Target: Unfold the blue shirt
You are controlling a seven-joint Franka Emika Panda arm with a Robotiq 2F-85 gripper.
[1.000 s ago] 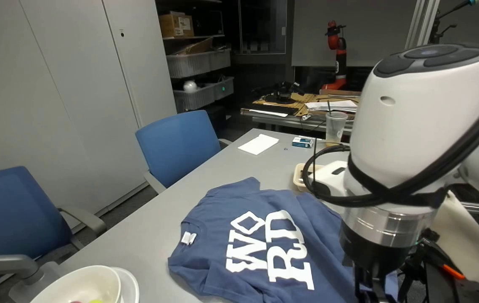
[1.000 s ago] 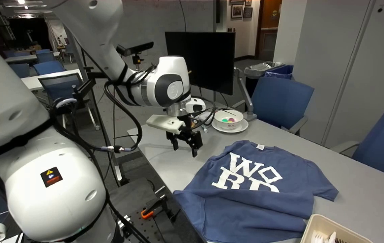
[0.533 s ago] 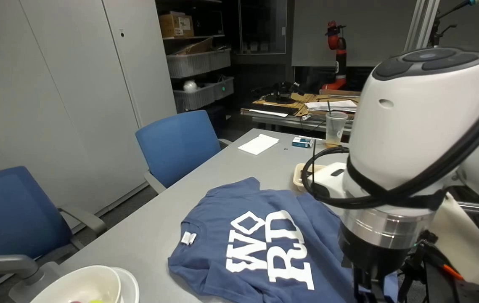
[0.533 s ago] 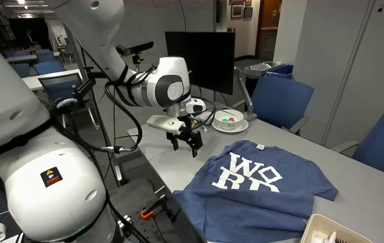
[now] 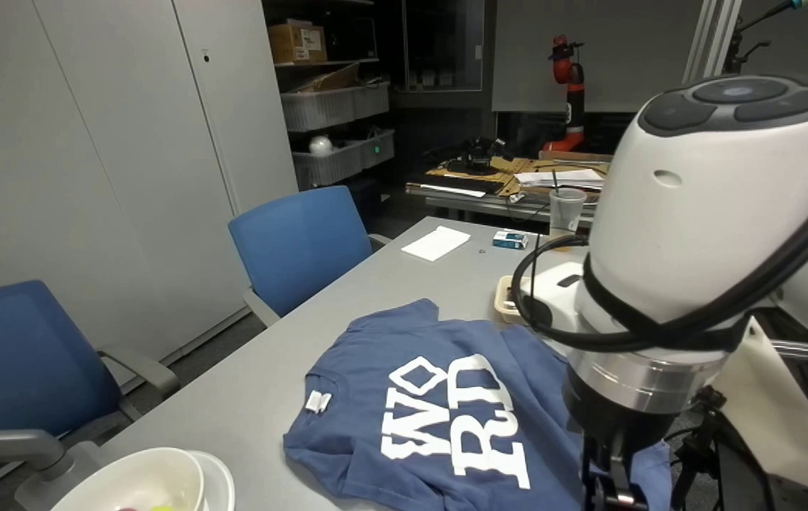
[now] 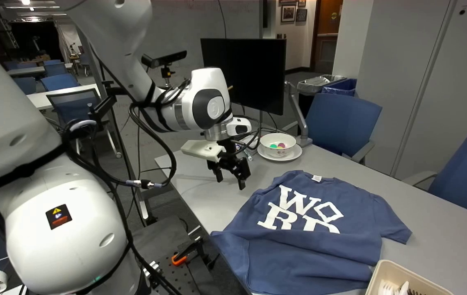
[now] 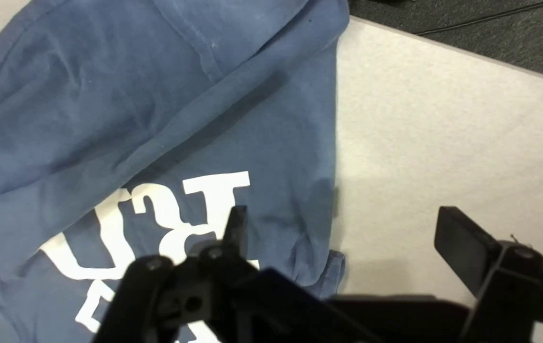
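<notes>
The blue shirt (image 6: pixel 311 258) lies on the table with its collar toward the far side and white block letters facing up. Its lower part is folded over, covering the bottom of the print in an exterior view. The shirt also shows in the other camera's exterior view (image 5: pixel 368 383) and fills the left of the wrist view (image 7: pixel 109 119). My gripper (image 6: pixel 231 182) is open and empty, above the table beside the shirt's side edge. In the wrist view the gripper (image 7: pixel 343 214) has one finger over the letters and one over bare table, with the shirt's edge between them.
A bowl (image 6: pixel 278 152) with small coloured things stands on a plate (image 6: pixel 297 155) near the gripper. A cutlery tray (image 6: pixel 387 266) is close to the shirt's folded end. A monitor (image 6: pixel 243 73) stands behind. The table edge (image 7: pixel 443 45) runs beside the shirt.
My gripper has shifted slightly toward the shirt and its wrist has tilted a little. It stays open. The shirt has not moved.
</notes>
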